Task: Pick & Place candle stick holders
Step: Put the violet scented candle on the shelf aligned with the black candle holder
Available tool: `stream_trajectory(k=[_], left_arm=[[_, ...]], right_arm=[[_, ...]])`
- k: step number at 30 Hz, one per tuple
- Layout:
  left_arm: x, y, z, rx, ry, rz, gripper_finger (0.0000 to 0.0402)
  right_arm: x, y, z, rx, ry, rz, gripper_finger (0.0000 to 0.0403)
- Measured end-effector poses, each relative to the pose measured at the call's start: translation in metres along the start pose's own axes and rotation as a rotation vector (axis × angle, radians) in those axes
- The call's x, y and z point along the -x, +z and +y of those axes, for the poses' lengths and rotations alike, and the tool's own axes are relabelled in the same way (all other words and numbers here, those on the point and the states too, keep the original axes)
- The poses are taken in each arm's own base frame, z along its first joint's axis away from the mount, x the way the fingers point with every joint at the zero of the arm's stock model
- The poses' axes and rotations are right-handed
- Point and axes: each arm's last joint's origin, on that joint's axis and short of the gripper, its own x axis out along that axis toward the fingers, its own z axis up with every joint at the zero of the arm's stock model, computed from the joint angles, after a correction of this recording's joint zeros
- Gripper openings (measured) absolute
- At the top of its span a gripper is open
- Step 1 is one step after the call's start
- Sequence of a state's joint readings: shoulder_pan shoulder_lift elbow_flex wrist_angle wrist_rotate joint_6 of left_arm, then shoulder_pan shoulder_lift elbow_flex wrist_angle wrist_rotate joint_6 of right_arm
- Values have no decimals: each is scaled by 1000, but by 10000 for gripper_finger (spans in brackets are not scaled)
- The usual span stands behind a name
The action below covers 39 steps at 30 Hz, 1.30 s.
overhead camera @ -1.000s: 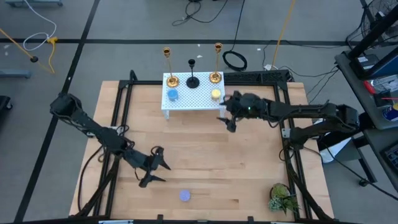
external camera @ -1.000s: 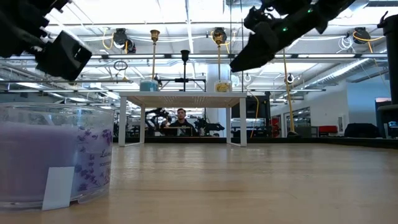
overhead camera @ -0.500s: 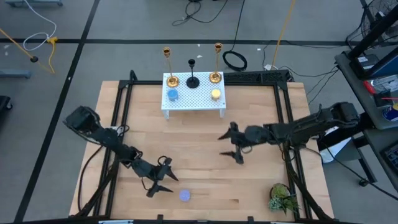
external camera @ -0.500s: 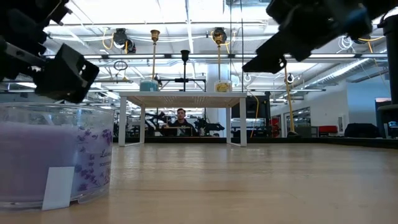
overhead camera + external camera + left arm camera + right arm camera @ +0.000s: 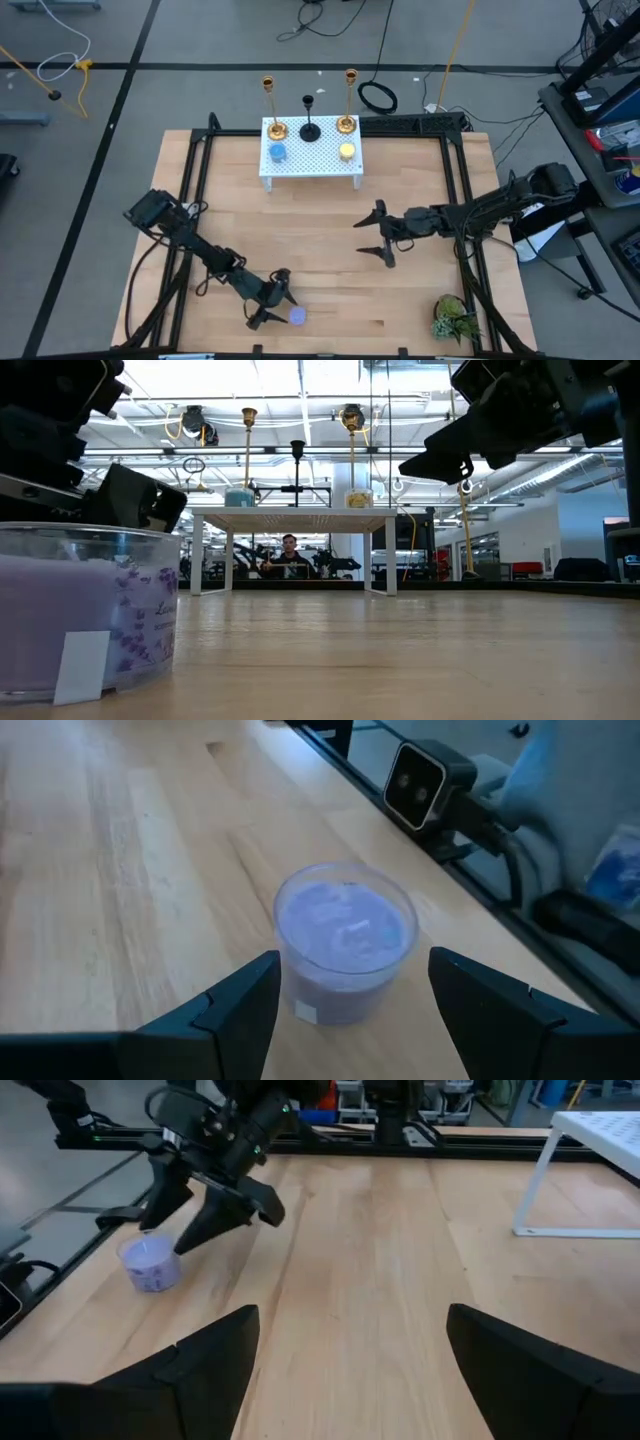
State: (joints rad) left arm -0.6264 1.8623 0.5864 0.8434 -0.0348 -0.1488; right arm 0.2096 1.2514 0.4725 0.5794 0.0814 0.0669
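My left tool [image 5: 345,1010] is partly open just short of the purple cup [image 5: 345,952] at the near edge of the bench [image 5: 330,230]. It looks like smooth glass, probably slick and weighty, so I would grip its lower wall. My right tool [image 5: 379,233] hangs spread mid-bench. The remaining holders stand on the white stand [image 5: 311,160] at the far edge.

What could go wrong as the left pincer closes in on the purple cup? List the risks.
1. The left pincer is open with the purple cup just ahead of its fingers, near the table's front edge; a misjudged approach could push the cup toward that edge.
2. The cup looks like smooth glass, so a shallow grip might slip.
3. The right pincer hangs open mid-table, possibly in the carry path toward the white stand.
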Motion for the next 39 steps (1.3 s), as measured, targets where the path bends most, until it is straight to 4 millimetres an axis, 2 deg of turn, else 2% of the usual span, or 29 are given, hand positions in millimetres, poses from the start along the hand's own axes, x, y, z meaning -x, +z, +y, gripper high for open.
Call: stream_trajectory(k=[8,11,15,21,25,30,39], left_arm=[[-1,2,13,-55,-7,2,257],[-2,0,20,-54,-32,8,257],[-9,1,26,-45,-57,-1,257],[-17,0,33,-84,-68,3,257],[-16,1,41,-143,-37,-3,257],[-15,3,56,-190,9,-5,257],[-9,4,89,-133,82,-3,257]], right_arm=[[0,2,0,-2,9,-23,322],[-2,0,4,-43,72,-13,322],[-15,-16,20,-101,168,39,317],[-42,-34,49,-48,260,24,314],[-63,-40,60,21,279,43,314],[-78,-43,60,56,267,64,314],[-79,-45,60,29,267,79,314]])
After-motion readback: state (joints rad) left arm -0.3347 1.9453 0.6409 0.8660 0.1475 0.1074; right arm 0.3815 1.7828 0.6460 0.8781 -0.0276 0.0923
